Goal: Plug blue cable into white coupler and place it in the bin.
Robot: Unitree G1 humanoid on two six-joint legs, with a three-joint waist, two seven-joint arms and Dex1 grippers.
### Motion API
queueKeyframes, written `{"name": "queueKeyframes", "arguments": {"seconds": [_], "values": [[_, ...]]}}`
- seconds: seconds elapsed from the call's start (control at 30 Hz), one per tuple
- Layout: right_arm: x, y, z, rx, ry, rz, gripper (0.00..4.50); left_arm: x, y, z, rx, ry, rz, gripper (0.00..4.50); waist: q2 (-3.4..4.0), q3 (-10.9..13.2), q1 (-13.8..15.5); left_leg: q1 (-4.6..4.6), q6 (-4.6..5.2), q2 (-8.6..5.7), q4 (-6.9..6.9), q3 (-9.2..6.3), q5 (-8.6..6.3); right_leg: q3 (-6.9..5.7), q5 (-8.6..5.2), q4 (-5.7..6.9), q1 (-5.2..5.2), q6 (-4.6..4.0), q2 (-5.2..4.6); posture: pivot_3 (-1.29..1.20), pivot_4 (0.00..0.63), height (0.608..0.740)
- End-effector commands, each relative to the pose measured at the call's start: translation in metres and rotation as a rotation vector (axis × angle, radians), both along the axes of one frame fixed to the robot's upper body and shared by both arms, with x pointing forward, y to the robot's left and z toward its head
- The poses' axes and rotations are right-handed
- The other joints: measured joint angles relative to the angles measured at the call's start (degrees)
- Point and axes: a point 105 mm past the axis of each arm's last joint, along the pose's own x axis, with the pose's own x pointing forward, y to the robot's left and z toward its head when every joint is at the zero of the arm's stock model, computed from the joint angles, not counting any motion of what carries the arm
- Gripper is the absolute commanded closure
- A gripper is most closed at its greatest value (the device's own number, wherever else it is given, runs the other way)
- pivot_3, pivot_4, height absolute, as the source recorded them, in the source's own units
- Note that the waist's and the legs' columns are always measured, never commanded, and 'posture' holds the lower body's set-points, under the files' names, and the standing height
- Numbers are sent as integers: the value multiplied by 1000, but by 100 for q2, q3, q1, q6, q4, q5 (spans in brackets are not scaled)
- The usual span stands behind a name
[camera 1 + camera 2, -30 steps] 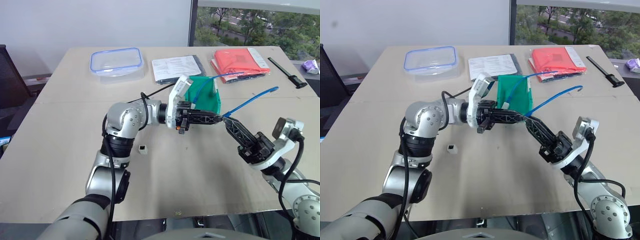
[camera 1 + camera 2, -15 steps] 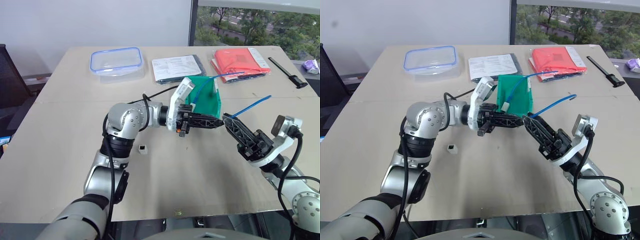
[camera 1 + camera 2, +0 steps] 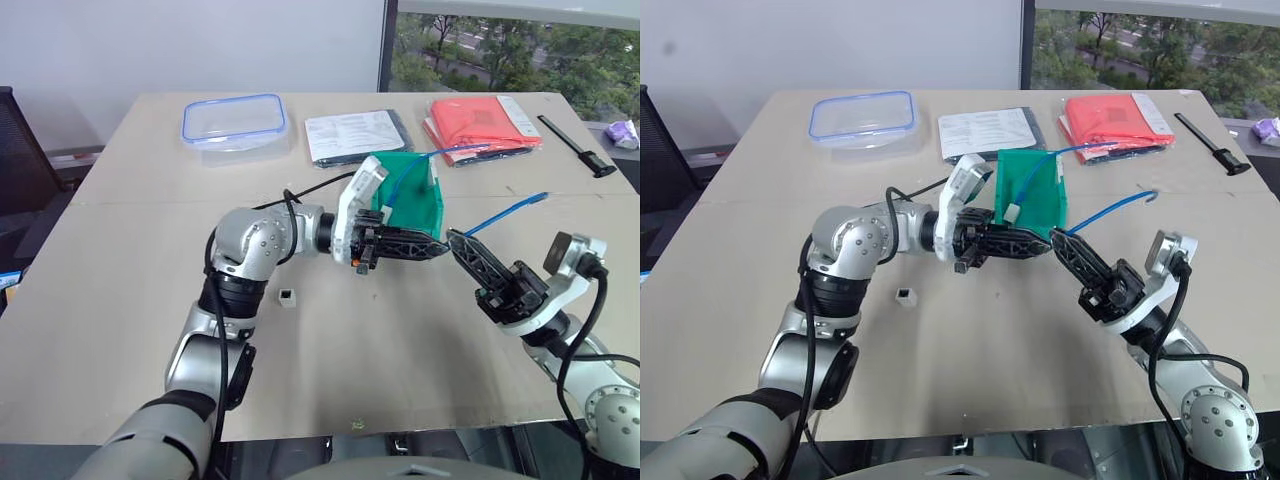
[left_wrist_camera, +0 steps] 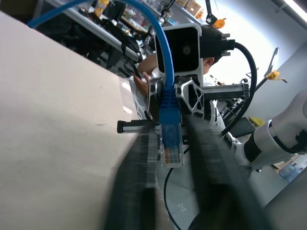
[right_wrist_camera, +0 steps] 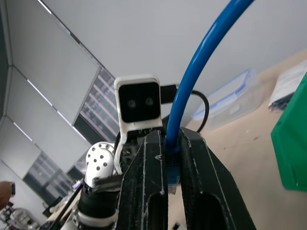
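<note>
My right claw (image 3: 456, 238): pressed together on the blue cable (image 3: 505, 212), pinching it just behind its clear plug, fingers pointing up and toward my left claw.
My left claw (image 3: 436, 248): reaching level across toward my right side, fingers parted a little, one on each side of the plug in the left wrist view; I cannot tell whether they touch it.
Claw tips: nearly meeting above the table (image 3: 120, 290), just in front of the bin.
Blue cable: its pinched end sits between my two claws; the rest arcs up and away to my right, free end in the air over the table.
Plug (image 4: 171, 148): clear, hanging at the end of the blue boot, between my left fingers.
White coupler (image 3: 287, 298): lying by itself on the table beside my left forearm, well apart from both claws, dark socket facing up.
Bin (image 3: 414, 203): green, upright behind my left claw, with another blue cable (image 3: 408, 170) looping out of it.
Farther back: a clear blue-rimmed box (image 3: 233, 121), papers (image 3: 350, 134), a red folder (image 3: 478, 121).
</note>
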Motion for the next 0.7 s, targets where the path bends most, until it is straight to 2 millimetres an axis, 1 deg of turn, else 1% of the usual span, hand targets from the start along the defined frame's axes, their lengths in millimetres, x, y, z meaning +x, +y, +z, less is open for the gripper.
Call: {"name": "queueKeyframes", "arguments": {"seconds": [0.03,0.1,0.13,0.2,0.27,0.33,0.4,0.43,0.47,0.53,0.63,0.67,0.7], "values": [[-6,3,9,17,-40,42,4500,-3,2,14,-54,-70,8,1711,0,0,4,0,0,0,0,-1,0,-1,0,0,0,0,0,0,150,737],[-4,1,9,15,-42,38,4500,-3,5,19,-76,-65,21,878,0,0,3,-1,0,0,2,-2,0,-2,0,1,0,0,0,0,150,737],[-2,-1,10,12,-45,31,4500,-7,9,22,-87,-64,15,361,0,0,-2,-2,0,1,4,-2,0,-2,0,1,0,0,0,0,150,737],[3,-7,9,10,-47,5,4500,-16,24,28,-105,-61,24,361,0,0,-33,-2,0,3,5,-1,0,2,0,1,0,0,0,0,150,737],[7,-13,8,7,-45,-22,4500,-22,41,35,-114,-76,74,361,2,1,-48,0,0,16,5,0,0,6,0,2,0,0,2,0,150,737],[11,-18,6,-2,-42,-48,4500,-25,58,38,-102,-104,172,361,3,2,-34,0,0,26,4,-3,0,0,0,4,-1,0,4,0,150,737],[19,-23,2,-29,-46,-102,4500,-24,72,35,-76,-164,321,361,3,1,-20,0,0,32,4,-7,0,-7,0,4,0,1,6,0,150,737],[23,-25,0,-48,-55,-128,4500,-27,77,30,-55,-180,374,361,4,1,-16,1,-1,33,4,-7,0,-7,0,4,0,0,5,0,150,737],[28,-25,-2,-83,-74,-156,4500,-32,84,22,-17,-212,434,361,4,1,-15,0,0,33,4,-6,0,-6,0,4,1,0,4,0,150,737],[32,-21,-3,-146,-120,-171,4500,-41,92,7,50,-278,563,361,5,0,-26,1,-1,30,4,2,0,3,0,2,1,0,0,0,150,737],[26,-13,-2,-223,-237,-146,4500,-38,111,-8,117,-335,820,361,3,0,30,0,-1,26,4,8,0,8,0,-2,1,0,-8,0,150,737],[25,-11,-5,-262,-255,-128,4500,-37,118,-12,116,-332,885,361,5,-1,54,1,-1,25,5,5,0,3,1,1,2,-1,-10,0,150,737],[24,-8,-9,-316,-275,-104,4500,-36,129,-19,124,-333,974,361,10,-5,63,4,-2,22,6,4,0,4,1,0,2,-2,-8,0,150,737]]}}
